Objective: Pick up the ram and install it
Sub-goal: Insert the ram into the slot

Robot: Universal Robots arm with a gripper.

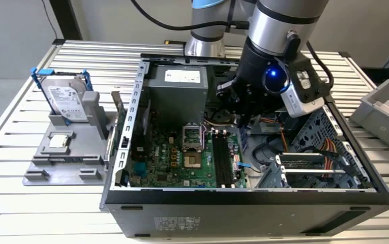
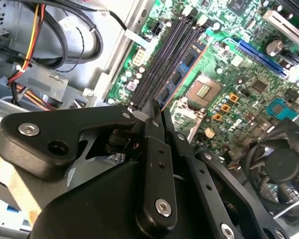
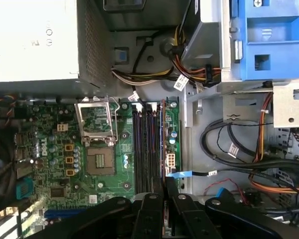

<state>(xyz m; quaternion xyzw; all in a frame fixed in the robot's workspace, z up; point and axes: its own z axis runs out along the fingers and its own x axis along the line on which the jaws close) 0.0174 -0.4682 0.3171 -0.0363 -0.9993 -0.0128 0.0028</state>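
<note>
Blue ram [image 2: 182,74] edge-on in my closed tool [image 2: 157,107] | over black slots [image 3: 145,149] | aligned lengthwise for seating.

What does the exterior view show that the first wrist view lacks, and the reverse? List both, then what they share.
Exterior view: the hard drive on its grey stand, a small silver chip, and a grey bin. First wrist view: a blue drive bracket. Both: the motherboard, its black slots, and the gripper over them.
</note>
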